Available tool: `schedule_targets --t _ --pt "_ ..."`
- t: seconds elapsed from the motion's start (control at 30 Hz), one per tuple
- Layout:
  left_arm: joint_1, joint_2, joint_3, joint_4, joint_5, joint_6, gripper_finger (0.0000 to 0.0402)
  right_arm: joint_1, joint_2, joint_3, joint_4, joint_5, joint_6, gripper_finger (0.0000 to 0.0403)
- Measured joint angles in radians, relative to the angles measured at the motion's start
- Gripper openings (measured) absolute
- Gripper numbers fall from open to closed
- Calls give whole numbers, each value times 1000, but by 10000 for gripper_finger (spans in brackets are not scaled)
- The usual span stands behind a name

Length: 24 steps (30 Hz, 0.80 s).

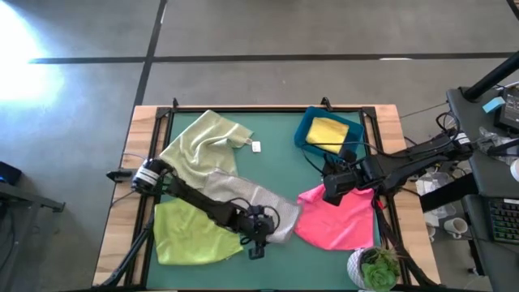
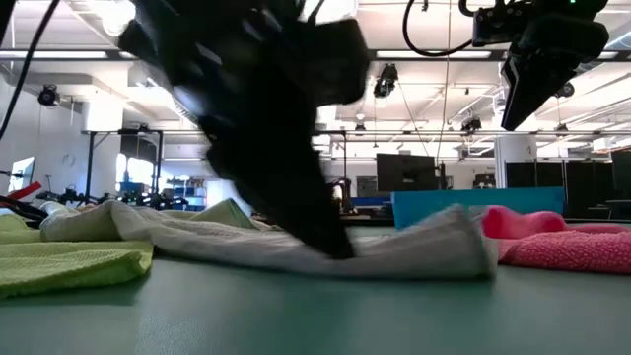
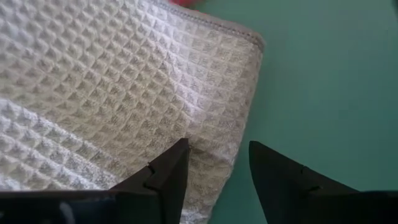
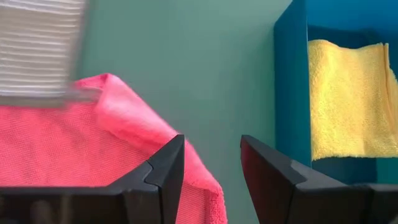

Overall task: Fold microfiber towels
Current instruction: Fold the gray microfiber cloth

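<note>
**Hovering over towels, both claws open, nothing gripped**

Looking top-down: green table mat (image 1: pixel 276 166) in a wood frame, five towels on or near it.

- Pale green towel (image 1: pixel 199 142): rumpled, far-left part of the mat, largest spread. Small white tag (image 1: pixel 256 147) lies just beside its right edge; any writing on it is too small to read.
- Lime green towel (image 1: pixel 190 231): flat, near-left corner, partly under the left arm.
- Hot pink towel (image 1: pixel 340 219): near-right, one corner turned over.
- Light grey towel (image 1: pixel 255 203): waffle weave, mid-mat between lime and pink, its right end close to the pink one; can't tell if they touch.
- Blue bin (image 1: pixel 328 130): far-right, tilted in plan, with the yellow towel (image 1: pixel 327 132) folded inside.
- Potted plant (image 1: pixel 377 268): near-right edge of the table.

Left gripper (image 1: pixel 258 243): at the near edge of the grey towel. Left wrist view shows the fingers (image 3: pixel 165 177) apart, straddling the towel's hemmed side edge close to its corner, one finger over cloth, one over bare mat. Nothing clamped. Low view has the arm blurred, tip down at the grey towel (image 2: pixel 296 247).

Right gripper (image 1: pixel 332 191): above the far edge of the pink towel, between it and the bin. Right wrist view: fingers (image 4: pixel 165 174) apart, pink folded corner (image 4: pixel 124 118) below them, bin wall to one side. Low view shows it raised well clear of the table (image 2: pixel 537 84).

No legible brands or labels anywhere.
</note>
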Motion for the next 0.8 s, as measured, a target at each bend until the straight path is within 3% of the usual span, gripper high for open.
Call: schedule_targets --t 0.2,0.37,0.5,0.63,0.8 --pt "-72 -35 -2 -121 158 -2 154 0 0 0 12 0 0 148" --pt "-135 -94 -5 -224 175 -8 154 0 0 0 56 0 -18 148" --pt "-176 -152 -11 -261 173 -100 154 0 0 0 105 -14 -95 148" --pt "-223 -198 34 -242 139 -162 154 0 1 -1 228 -126 -254 148" --pt "-281 -166 93 -263 48 -165 154 1 10 -14 476 -394 -465 148"
